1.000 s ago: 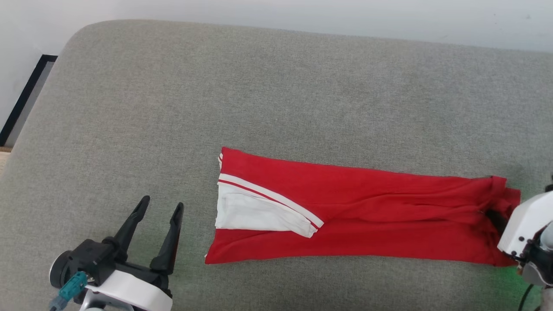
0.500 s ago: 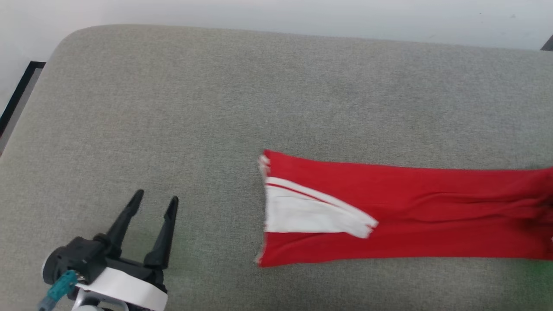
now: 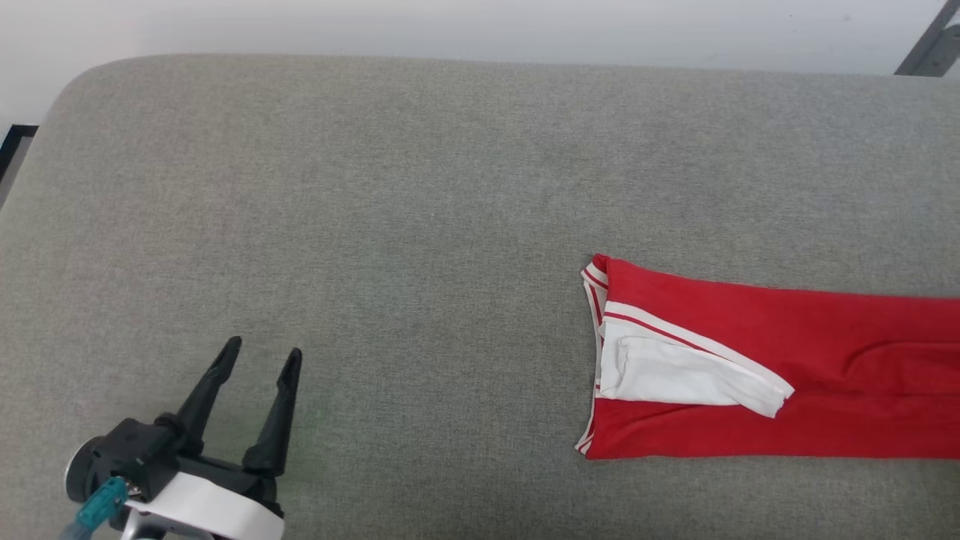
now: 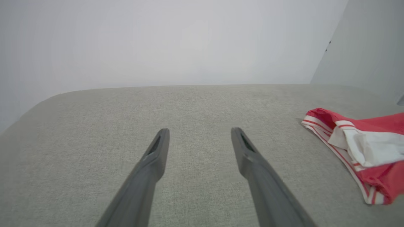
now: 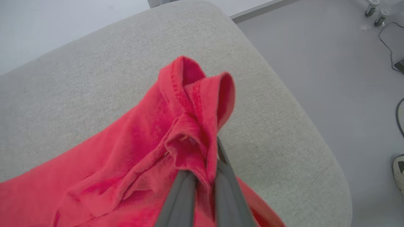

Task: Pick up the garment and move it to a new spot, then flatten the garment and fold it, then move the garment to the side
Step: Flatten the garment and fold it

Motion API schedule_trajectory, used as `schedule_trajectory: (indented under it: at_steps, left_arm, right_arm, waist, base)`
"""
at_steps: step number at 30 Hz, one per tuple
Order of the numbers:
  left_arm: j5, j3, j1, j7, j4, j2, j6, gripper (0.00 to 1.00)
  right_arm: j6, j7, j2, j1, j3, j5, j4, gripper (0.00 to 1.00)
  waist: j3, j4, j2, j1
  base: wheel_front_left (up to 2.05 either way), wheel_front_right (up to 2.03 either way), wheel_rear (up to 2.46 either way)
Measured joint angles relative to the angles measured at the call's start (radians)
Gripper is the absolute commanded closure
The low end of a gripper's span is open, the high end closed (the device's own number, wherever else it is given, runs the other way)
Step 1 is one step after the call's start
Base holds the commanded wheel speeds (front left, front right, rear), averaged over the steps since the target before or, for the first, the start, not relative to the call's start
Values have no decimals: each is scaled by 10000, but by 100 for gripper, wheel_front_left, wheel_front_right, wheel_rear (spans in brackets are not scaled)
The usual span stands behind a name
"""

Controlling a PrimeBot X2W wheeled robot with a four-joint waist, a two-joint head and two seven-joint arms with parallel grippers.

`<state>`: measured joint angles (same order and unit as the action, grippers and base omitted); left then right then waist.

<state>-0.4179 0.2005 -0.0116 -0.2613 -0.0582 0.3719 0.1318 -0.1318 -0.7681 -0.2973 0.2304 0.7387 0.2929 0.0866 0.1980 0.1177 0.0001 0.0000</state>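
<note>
The garment (image 3: 787, 352) is lying as a long, narrow red band on the gray cushion (image 3: 375, 187). It is sitting toward 4 o'clock in the head view and running off the edge at 3 o'clock. Its 9 o'clock end is showing a white panel (image 3: 675, 375) bordered by red-and-white striped trim, with the panel's loose corner pointing toward 4 o'clock. A few shallow creases are running lengthwise through the red cloth.

In the right wrist view the garment's other end is bunching up into a raised, folded peak. The right tool (image 5: 204, 181) is pinching that bunch. Its two dark fingers are standing nearly together with red fabric squeezed between them, and their tips are hiding in the folds. Past the cushion's rounded corner, toward 2 o'clock, gray floor (image 5: 315, 63) is showing, with a thin black cable (image 5: 385, 37) lying on it.

The left tool (image 3: 264, 347) is showing at 7 o'clock in the head view, well apart from the garment. Its fingers are spreading wide, holding nothing and pointing toward 12 o'clock. In the left wrist view bare cushion is showing between those fingers. The garment's striped end is lying off at 3 o'clock, and a plain pale wall (image 4: 157, 41) is rising behind.
</note>
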Motion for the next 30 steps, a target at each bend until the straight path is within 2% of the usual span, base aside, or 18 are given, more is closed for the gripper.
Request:
schedule_trajectory:
  at_steps: [6, 13, 16, 22, 26, 30]
  left_arm:
    - [-73, 180, -17, 0, 42, 107, 0, 0]
    - [-127, 293, -106, 0, 121, 150, 0, 0]
    - [-244, 368, -266, 0, 63, 153, 0, 0]
    - [-408, 533, -596, 0, 48, 190, 0, 0]
    - [-489, 608, -730, 0, -21, 186, 0, 0]
    - [-681, 775, -905, 0, -125, 157, 0, 0]
  right_arm:
    - [0, -353, 585, -527, -1795, 648, -1168, 100]
    - [8, -932, 1095, -961, -5292, 1039, -2823, 100]
    - [8, -1139, 1379, -802, -6753, 1122, -3133, 100]
    - [8, -1392, 1505, 96, -9031, 1016, -2667, 100]
    - [8, -1243, 1570, 712, -9804, 945, -1781, 100]
    - [8, -805, 1592, 1047, -10065, 951, -759, 100]
  waist:
    - [17, -113, 0, 0]
    - [128, -94, 0, 0]
    - [225, -32, 0, 0]
    - [489, 169, 0, -1]
    - [616, 309, 0, 0]
    - [686, 423, 0, 0]
  base:
    - [0, 0, 0]
    - [0, 0, 0]
    - [0, 0, 0]
    - [0, 0, 0]
    - [0, 0, 0]
    - [0, 0, 0]
